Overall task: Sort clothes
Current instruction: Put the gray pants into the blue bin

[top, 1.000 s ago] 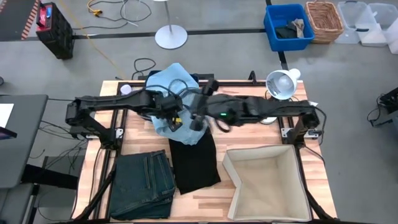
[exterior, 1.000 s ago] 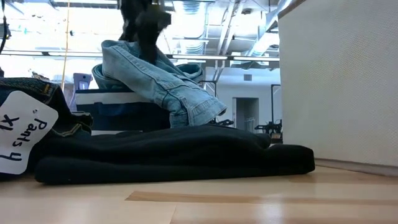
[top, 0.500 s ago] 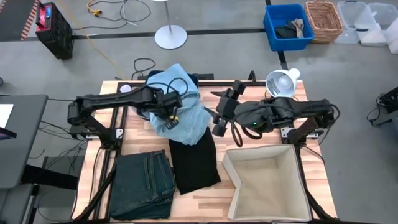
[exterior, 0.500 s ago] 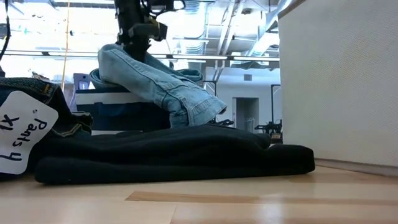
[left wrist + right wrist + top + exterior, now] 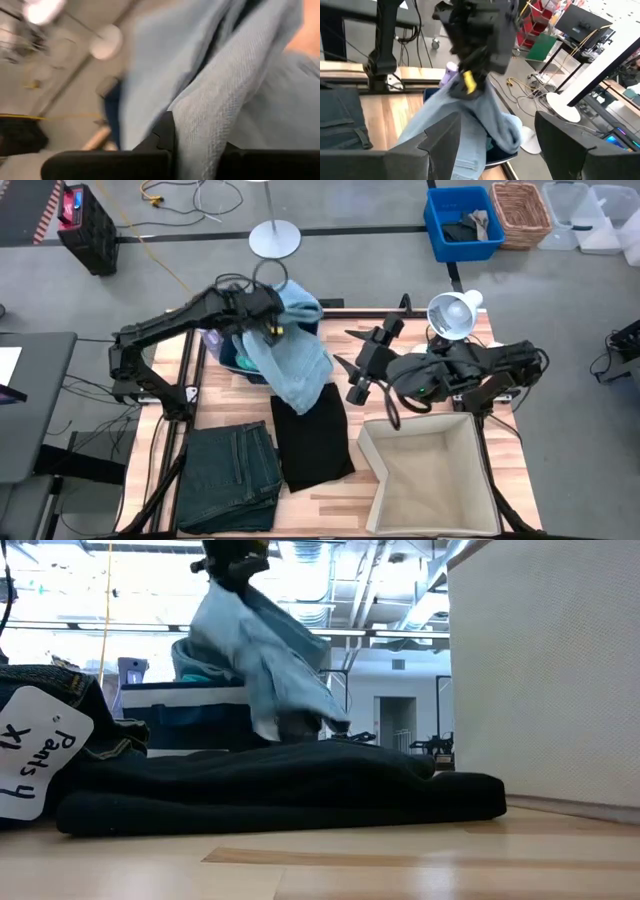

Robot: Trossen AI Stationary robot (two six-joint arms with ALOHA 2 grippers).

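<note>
The light blue denim piece [image 5: 293, 358] is held up off the table by the left gripper [image 5: 262, 320], whose fingers are clamped on the cloth at its upper end, over the far left part of the table. The denim is seen hanging down from that grip, its lower end draped over the far edge of the black shirt [image 5: 312, 435]. In the low view the denim [image 5: 262, 660] is seen dangling above the black shirt [image 5: 270, 790], with the dark blue plastic bin [image 5: 185, 715] behind it. A strip of teal-green top [image 5: 205, 668] is glimpsed on the bin's rim.

The black shirt is laid flat mid-table, and the dark green-grey jeans [image 5: 229, 478] are folded just beside it on the near left corner. The beige fabric box [image 5: 428, 475] is placed on the near right.

The right gripper [image 5: 357, 366] is held clear of the cloth, right of the denim, its fingers spread wide with nothing between them.
</note>
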